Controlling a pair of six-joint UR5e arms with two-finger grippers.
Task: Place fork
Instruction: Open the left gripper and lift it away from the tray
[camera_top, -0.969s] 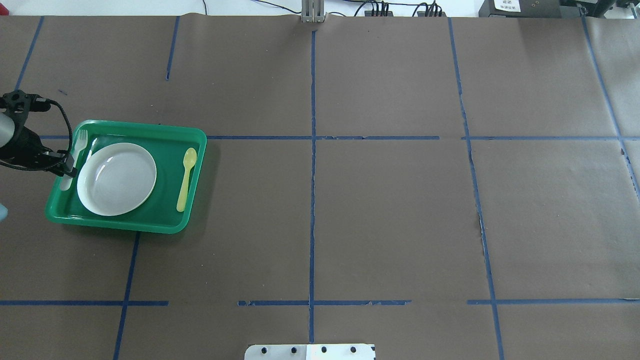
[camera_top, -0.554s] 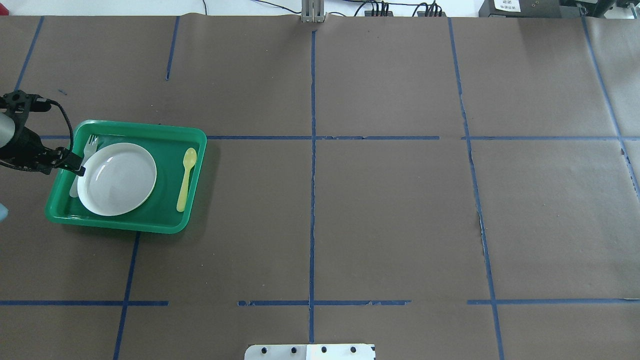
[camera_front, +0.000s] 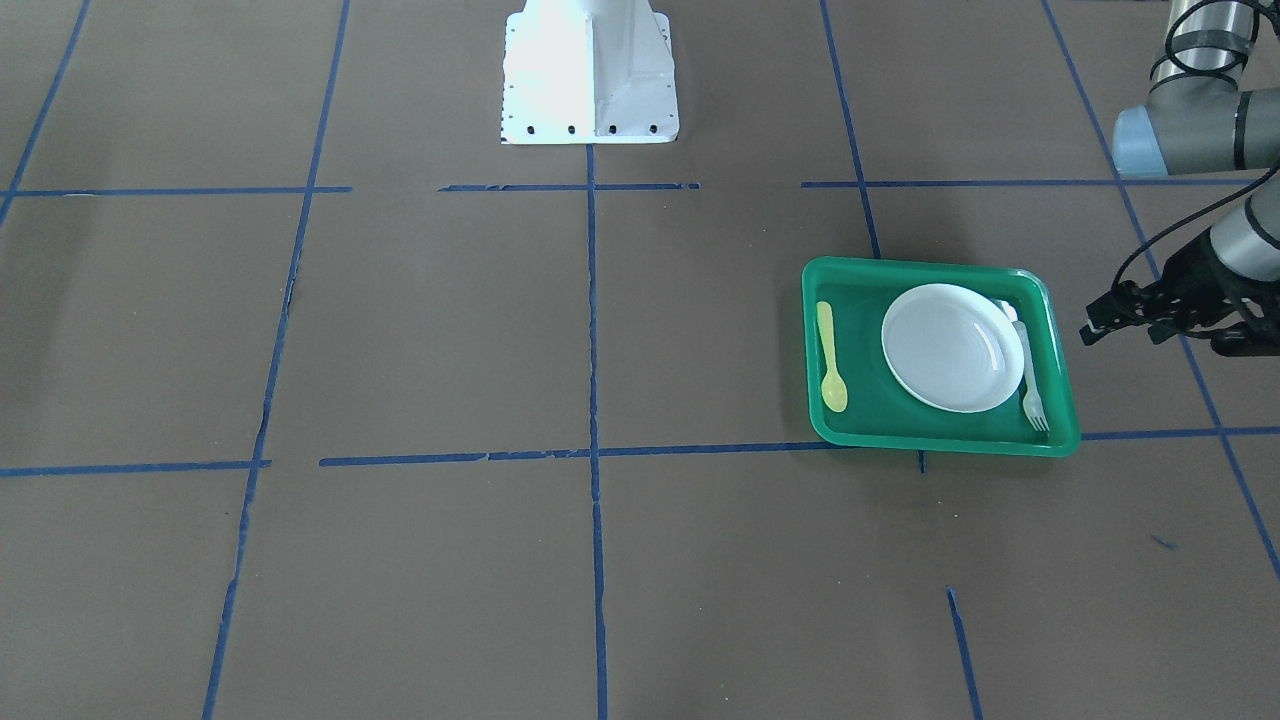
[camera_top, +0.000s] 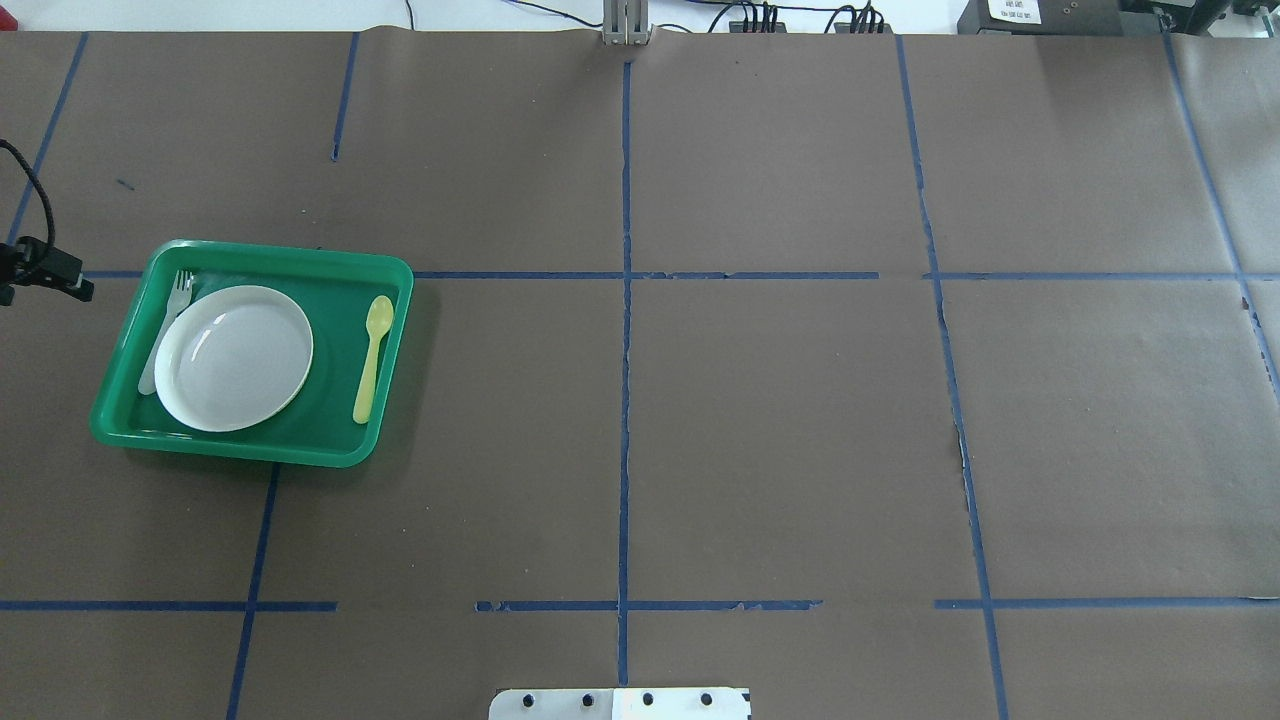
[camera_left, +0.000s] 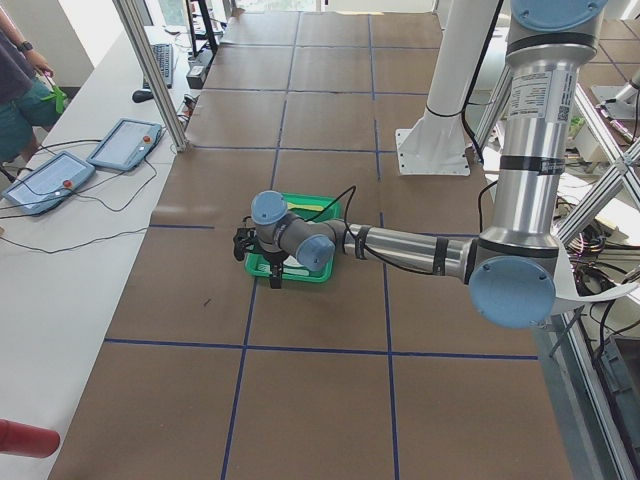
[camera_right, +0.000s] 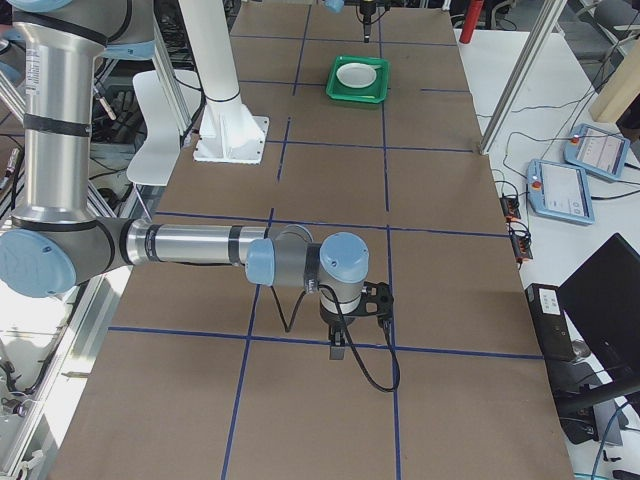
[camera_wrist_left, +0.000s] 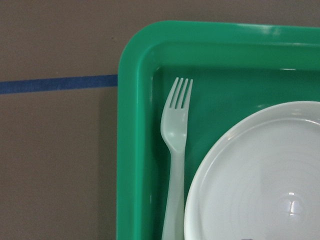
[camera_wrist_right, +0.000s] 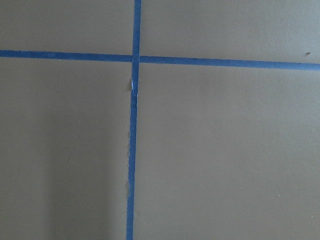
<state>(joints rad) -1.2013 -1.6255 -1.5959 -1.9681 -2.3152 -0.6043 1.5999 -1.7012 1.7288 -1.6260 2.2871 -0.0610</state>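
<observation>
Since the fork (camera_wrist_left: 174, 150) lay in the green tray (camera_wrist_left: 131, 165) just beside the white plate (camera_wrist_left: 260, 175), I judged placing done and only retreat due; my left end effector (camera_front: 1092, 329) gripped nothing, its fingers spread wide.

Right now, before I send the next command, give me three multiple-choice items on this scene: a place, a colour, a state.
1. The fork lies: A in the tray beside the plate; B on the bare table; C on the plate.
2. The spoon is: A white; B yellow; C green.
3. The left gripper: A grips the fork; B presses the plate; C hangs outside the tray, off the fork.
Answers: A, it lies between plate and tray wall; B, yellow against the green tray; C, the front-facing view shows it beyond the tray's rim.
</observation>
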